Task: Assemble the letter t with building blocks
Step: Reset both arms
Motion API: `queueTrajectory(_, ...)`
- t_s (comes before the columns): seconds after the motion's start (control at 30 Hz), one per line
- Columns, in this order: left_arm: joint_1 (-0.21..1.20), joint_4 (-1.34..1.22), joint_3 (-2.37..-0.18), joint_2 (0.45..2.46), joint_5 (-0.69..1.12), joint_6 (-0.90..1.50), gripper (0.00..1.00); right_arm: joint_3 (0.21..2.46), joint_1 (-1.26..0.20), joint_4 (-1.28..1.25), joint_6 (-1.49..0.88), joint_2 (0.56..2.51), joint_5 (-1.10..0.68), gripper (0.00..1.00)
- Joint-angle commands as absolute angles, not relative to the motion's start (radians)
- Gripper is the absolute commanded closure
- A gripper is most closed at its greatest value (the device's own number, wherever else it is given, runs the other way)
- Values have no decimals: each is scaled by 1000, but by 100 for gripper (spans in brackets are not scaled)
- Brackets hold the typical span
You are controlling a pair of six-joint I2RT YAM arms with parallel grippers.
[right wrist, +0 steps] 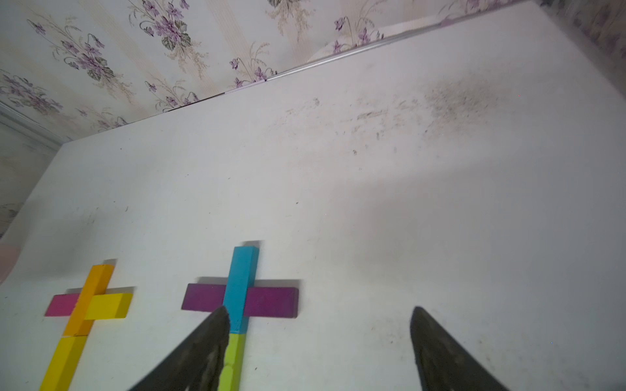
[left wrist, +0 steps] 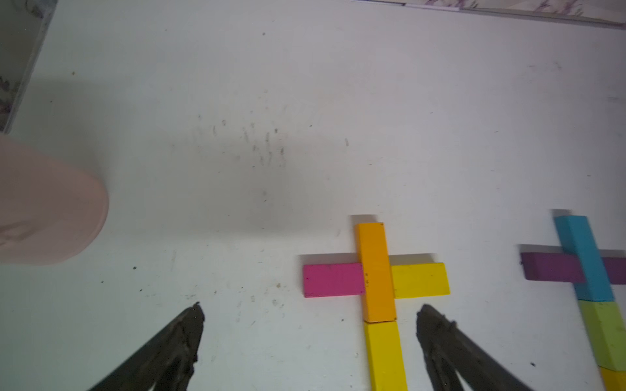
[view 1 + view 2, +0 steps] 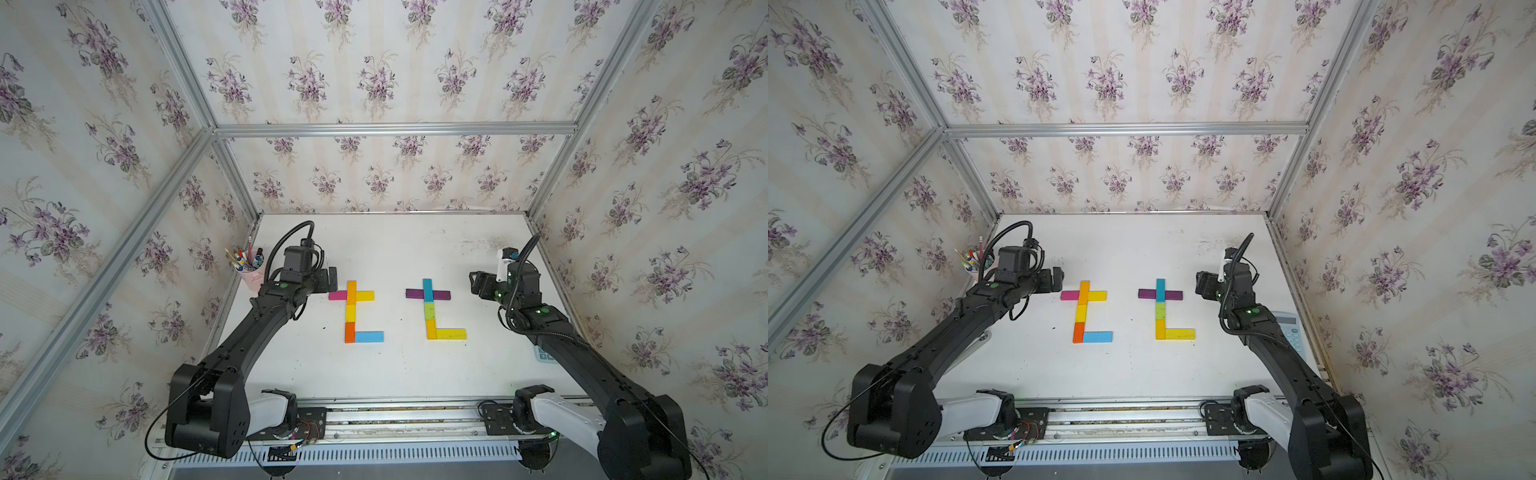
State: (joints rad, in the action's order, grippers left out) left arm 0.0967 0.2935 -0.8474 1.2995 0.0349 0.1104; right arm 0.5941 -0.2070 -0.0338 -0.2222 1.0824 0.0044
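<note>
Two letter t shapes of building blocks lie flat on the white table (image 3: 395,374). The left t (image 3: 351,309) has an orange and yellow stem, a pink block (image 2: 333,280) and a yellow block (image 2: 420,280) as crossbar, and a blue foot (image 3: 369,336). The right t (image 3: 1160,309) has a teal top (image 1: 242,281), a purple crossbar (image 1: 271,301), a lime middle and a yellow foot (image 3: 451,333). My left gripper (image 3: 331,279) (image 2: 311,307) hovers open just left of the pink block, holding nothing. My right gripper (image 3: 476,283) (image 1: 319,308) stands open and empty, right of the purple crossbar.
A pink cup (image 3: 251,276) (image 2: 44,203) with pens and pencils stands at the table's left edge, behind my left arm. A pale blue-grey keypad device (image 3: 1292,330) lies at the right edge, partly under my right arm. Floral walls with metal frame bars enclose the table.
</note>
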Motion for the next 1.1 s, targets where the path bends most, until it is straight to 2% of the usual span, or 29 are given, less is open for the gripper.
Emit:
queueTrajectory(0.0, 47, 157, -794, 1336, 20, 53, 0, 513, -204, -286, -12, 1105, 92, 3)
queueTrajectory(0.17, 40, 16, -696, 1351, -131, -52, 0, 409, -198, -495, 14, 1181, 171, 0)
queueTrajectory(0.33, 38, -250, -555, 1338, -141, -124, 0, 297, -181, -782, -28, 1323, 242, 0)
queueTrajectory(0.4, 30, -340, -517, 1320, -103, -123, 0, 324, -178, -777, -20, 1343, 217, 0)
queueTrajectory(0.5, 23, -551, -417, 1284, 7, -109, 0, 242, -169, -1013, -3, 1340, 180, 0)
queueTrajectory(0.6, -1, -751, -347, 1322, 86, -71, 0, 205, -153, -1131, 40, 1357, 186, 0)
queueTrajectory(0.7, -4, -829, -351, 1406, 122, -84, 0, 164, -135, -1284, 76, 1432, 128, 0)
queueTrajectory(0.77, -5, -776, -391, 1463, 136, -91, 0, 146, -117, -1407, 48, 1521, 141, 0)
queueTrajectory(0.8, -7, -767, -410, 1489, 137, -92, 0, 162, -100, -1428, 37, 1557, 136, 0)
queueTrajectory(0.87, -6, -702, -439, 1488, 163, -100, 0, 234, -69, -1215, 12, 1524, 56, 0)
queueTrajectory(0.9, -7, -702, -441, 1489, 165, -100, 0, 236, -35, -1252, -9, 1544, 5, 0)
queueTrajectory(1.07, -13, -710, -443, 1496, 166, -94, 0, 232, -31, -1238, -9, 1532, 8, 0)
